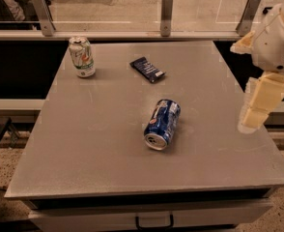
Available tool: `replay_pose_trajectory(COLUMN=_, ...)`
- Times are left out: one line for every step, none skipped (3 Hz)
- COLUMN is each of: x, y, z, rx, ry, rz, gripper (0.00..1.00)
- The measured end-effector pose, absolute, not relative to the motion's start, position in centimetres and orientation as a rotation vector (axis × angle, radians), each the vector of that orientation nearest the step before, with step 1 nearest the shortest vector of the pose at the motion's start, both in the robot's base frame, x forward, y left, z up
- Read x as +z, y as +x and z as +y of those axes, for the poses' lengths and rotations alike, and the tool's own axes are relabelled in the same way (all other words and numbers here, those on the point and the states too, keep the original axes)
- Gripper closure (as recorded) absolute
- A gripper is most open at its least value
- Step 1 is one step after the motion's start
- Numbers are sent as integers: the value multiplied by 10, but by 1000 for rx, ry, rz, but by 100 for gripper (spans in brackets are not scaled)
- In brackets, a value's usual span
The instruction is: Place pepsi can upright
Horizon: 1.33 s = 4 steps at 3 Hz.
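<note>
The pepsi can (pixel 162 123) lies on its side mid-desk (pixel 84 149), one silver end towards the front edge, bare surface all round it. The gripper (pixel 252 122) hangs over the right edge, well apart from the can; it is fully open

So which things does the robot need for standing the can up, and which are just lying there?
For the job: pepsi can, on its side; gripper, at the right of the view, not touching it.
Just lying about: white-and-green can, upright, back left; snack packet, flat, behind the pepsi can.
</note>
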<state>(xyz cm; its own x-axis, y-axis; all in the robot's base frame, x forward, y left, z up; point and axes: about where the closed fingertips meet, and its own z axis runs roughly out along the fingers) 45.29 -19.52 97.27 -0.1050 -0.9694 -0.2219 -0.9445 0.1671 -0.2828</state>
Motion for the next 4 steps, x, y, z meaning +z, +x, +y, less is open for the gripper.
replay_pose_trajectory(x=961, y=468, z=-170, rx=-46, ry=-1949, rz=1930, gripper=0)
replay_pose_trajectory(x=950, y=480, z=-143, rx=-16, ry=-2075, rz=1732, gripper=0)
replay_pose_trajectory(x=931, y=488, z=-116, rx=21, ry=-2223, rz=1537, gripper=0)
replay_pose_trajectory(x=910, y=491, z=-93, rx=40, ry=-2371, rz=1366, gripper=0)
